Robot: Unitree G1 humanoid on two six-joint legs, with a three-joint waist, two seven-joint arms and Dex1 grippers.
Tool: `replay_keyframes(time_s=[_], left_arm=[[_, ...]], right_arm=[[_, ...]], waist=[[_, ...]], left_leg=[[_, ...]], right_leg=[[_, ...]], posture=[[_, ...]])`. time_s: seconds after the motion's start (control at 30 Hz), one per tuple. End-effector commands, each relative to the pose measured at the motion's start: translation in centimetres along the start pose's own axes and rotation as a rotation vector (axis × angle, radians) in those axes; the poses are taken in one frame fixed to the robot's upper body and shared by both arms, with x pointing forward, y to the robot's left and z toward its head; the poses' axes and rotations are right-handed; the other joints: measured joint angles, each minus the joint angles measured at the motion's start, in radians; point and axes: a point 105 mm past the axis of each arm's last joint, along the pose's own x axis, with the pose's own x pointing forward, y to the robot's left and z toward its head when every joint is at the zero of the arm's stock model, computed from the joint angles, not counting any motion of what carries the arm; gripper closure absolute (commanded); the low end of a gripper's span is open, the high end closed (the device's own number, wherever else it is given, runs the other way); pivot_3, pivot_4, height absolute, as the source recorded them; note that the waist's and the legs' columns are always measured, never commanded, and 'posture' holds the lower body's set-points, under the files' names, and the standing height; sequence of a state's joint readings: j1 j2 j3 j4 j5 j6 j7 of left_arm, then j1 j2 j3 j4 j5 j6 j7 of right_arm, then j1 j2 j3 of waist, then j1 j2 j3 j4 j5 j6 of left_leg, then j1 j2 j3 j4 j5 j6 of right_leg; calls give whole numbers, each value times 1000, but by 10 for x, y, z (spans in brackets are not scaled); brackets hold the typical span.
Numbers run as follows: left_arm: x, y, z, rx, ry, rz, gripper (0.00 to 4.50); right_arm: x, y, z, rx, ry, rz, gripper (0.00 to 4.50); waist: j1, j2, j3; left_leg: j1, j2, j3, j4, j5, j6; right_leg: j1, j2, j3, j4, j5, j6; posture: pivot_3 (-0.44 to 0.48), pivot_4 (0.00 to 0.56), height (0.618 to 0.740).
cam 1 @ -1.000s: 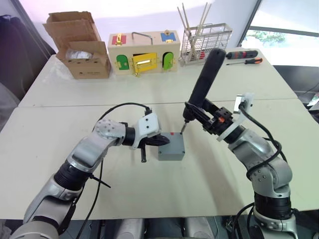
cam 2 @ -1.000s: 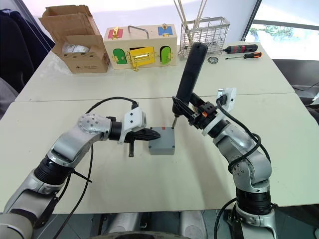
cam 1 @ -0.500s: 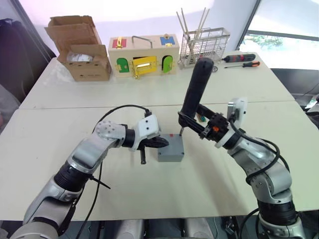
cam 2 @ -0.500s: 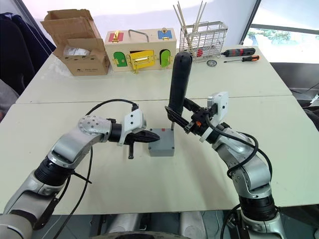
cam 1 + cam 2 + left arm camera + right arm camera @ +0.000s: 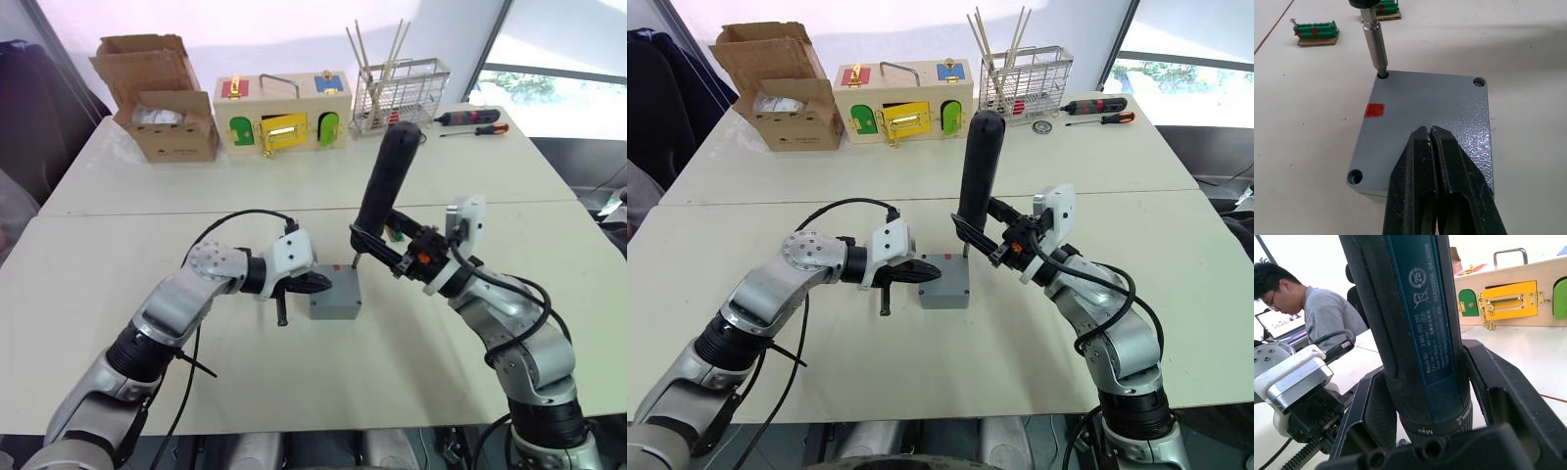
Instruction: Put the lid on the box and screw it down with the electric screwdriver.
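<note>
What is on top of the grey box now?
The lid covers the box. The shut left gripper rests on the lid, and the electric screwdriver bit sits in one corner hole. The box's inside is hidden.

Grey box (image 5: pixel 336 302) sits on the table in front of me, well forward of the wooden box with coloured doors (image 5: pixel 282 111). Lid (image 5: pixel 1430 113) is on it, flat and square, red mark near one edge, screw holes at corners. Electric screwdriver (image 5: pixel 383 185), thick black cylinder, stands near upright, tilted slightly, bit in the lid's far corner hole; whether a screw is seated there, I can't tell.
</note>
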State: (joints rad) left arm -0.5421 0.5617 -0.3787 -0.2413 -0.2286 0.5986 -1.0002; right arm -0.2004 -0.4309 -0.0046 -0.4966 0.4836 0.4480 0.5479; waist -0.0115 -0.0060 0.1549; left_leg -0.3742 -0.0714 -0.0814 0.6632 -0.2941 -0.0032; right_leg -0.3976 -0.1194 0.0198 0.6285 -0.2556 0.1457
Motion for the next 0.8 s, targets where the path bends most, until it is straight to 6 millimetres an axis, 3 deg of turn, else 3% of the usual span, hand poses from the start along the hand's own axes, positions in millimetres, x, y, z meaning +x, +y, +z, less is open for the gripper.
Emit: replay_keyframes(time_s=[0.03,0.43,0.8], left_arm=[[5,-5,-9,-15,25,-16,4500],[6,-4,-17,-17,38,-3,4500],[5,-7,-16,-23,36,-4,4500]], right_arm=[[0,11,-35,77,139,53,2657],[-2,3,-47,102,170,27,2657],[-6,9,-59,107,207,43,2657]], waist=[[0,0,0],[1,-1,-7],[0,-3,-14]], left_leg=[[0,0,0,0,0,0],[0,0,0,0,0,0],[1,0,-1,-2,0,0]], right_leg=[[0,0,0,0,0,0],[1,0,0,-1,0,0],[2,0,-1,-4,0,0]], posture=[[0,150,730],[0,150,730],[0,150,730]])
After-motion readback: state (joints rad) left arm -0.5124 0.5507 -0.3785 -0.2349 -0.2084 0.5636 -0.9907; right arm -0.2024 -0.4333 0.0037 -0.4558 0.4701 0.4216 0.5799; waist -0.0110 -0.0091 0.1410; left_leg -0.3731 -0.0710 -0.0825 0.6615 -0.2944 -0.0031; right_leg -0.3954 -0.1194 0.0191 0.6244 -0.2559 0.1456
